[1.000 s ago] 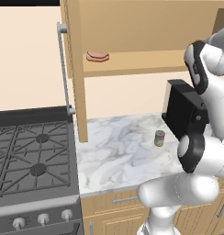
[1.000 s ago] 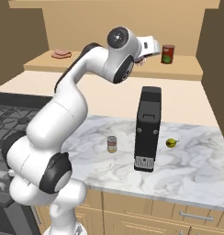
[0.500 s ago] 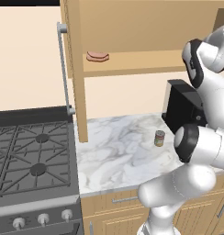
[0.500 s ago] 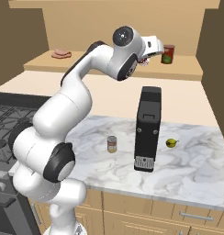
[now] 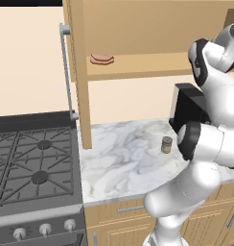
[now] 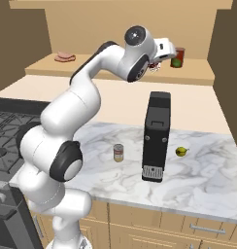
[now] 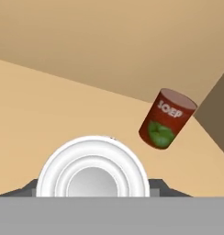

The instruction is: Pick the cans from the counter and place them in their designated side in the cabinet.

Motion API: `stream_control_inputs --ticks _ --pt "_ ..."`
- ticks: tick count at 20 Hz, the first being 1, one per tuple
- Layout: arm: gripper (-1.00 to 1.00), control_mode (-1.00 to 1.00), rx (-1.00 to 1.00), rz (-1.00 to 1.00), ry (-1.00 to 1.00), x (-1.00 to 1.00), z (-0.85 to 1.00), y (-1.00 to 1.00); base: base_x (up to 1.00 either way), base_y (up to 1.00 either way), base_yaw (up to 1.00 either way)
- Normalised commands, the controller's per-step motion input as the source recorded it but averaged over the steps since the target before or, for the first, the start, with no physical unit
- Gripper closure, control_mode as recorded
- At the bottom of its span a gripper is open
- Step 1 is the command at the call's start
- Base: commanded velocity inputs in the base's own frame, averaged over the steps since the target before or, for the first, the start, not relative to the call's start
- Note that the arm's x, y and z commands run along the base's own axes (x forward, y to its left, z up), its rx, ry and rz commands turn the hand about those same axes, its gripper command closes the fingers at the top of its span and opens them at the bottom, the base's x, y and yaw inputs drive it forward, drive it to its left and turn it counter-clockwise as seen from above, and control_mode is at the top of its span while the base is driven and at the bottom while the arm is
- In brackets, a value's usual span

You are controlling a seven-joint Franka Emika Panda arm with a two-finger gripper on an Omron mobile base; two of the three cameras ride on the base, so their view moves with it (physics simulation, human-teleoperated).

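This is a home kitchen, computer-rendered. A black gas stove (image 5: 35, 166) with iron grates and a row of knobs along its front stands at nine o'clock of the white marble desk (image 5: 121, 166), which tops light wood drawers (image 6: 188, 226) with slim metal pulls. At twelve o'clock above the desk hangs an open light-wood wall cabinet (image 5: 138, 67), its door (image 5: 73, 72) carrying a long grey bar handle. On its plank shelf sit a dark red soup can (image 6: 177, 57) and a piece of meat (image 6: 65, 57). A black countertop appliance (image 6: 156, 136), a small tin (image 6: 119, 152) and a small yellow-green fruit (image 6: 181, 151) stand on the marble.
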Motion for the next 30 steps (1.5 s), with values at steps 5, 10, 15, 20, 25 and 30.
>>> stream_control_inputs --ticks 5,10,15,20,25,30 --pt "1.0 -1.0 0.0 0.0 0.01 0.24 -0.13 -0.08 0.0 0.0 0.0" --pt "1.0 -1.0 0.0 0.0 0.01 0.24 -0.09 -0.11 0.0 0.0 0.0" --pt "1.0 -1.0 0.0 0.0 0.0 0.22 -0.06 -0.13 0.0 0.0 0.0" --pt "1.0 -1.0 0.0 0.0 0.0 0.17 -0.15 -0.11 0.0 0.0 0.0" --pt "1.0 -1.0 0.0 0.0 0.01 0.17 -0.21 -0.06 0.0 0.0 0.0" --pt "-1.0 -1.0 0.0 0.0 0.01 0.19 -0.27 0.0 0.0 0.0 0.0"
